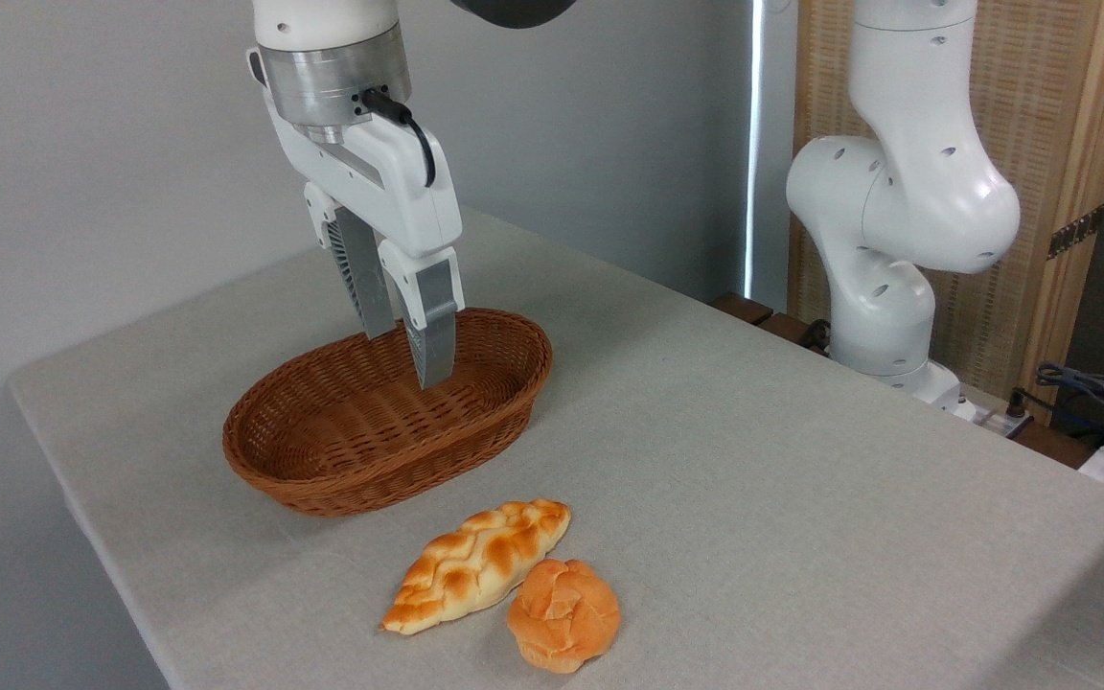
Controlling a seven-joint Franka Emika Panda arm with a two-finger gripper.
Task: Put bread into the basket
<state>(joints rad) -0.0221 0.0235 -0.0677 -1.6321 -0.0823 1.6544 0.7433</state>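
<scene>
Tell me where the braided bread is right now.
The bread lies on the table near the front edge, just in front of the empty basket, with the round bun right beside its lower right side.

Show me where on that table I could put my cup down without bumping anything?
The widest bare cloth lies right of the braided loaf and round bun, toward the white arm base. Another clear strip runs behind the basket. It is crowded at the front, where loaf and bun sit nearly touching, just before the basket. The gripper hangs over the basket, jaws apart.
</scene>
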